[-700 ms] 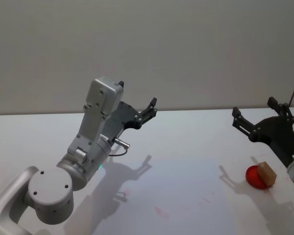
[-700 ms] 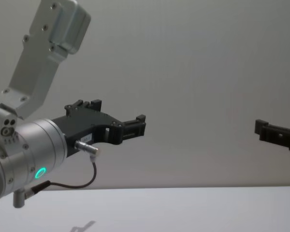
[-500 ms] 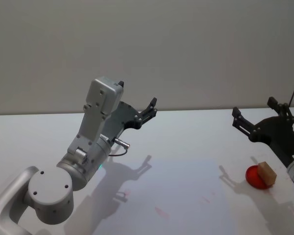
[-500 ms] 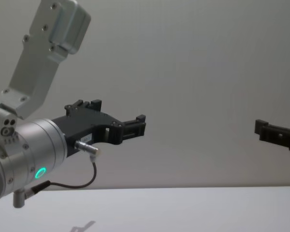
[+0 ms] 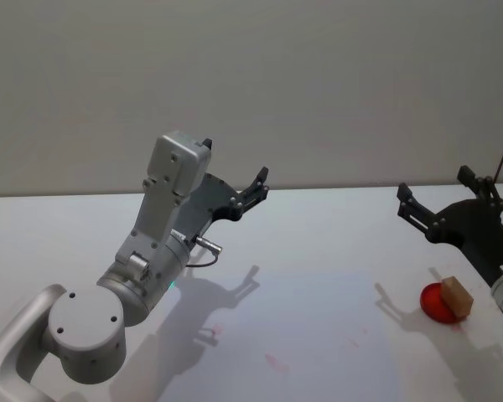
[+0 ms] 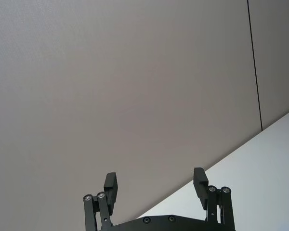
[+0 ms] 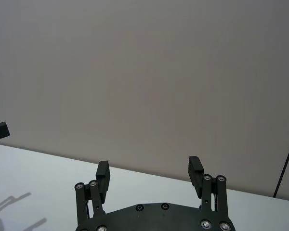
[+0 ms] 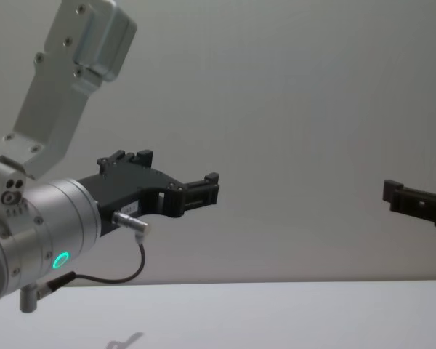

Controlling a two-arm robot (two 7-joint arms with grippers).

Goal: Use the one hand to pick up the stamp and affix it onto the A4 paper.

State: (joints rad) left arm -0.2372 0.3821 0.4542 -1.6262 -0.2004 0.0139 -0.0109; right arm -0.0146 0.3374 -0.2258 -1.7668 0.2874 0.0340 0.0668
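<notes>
Stamp [image 5: 456, 295]: small wood block, prob. light, stiff; pinch flat sides. Sits below right gripper [image 5: 432, 184], jaws wide. Left gripper [image 6: 154, 175] wide, idle.

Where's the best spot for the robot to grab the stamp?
Probably the wooden block on top of the stamp, coming down from above. It sticks up over the flat red base, and its flat sides give the fingers something to squeeze. The open right claw is nearest, hanging over the table a bit farther back.
</notes>
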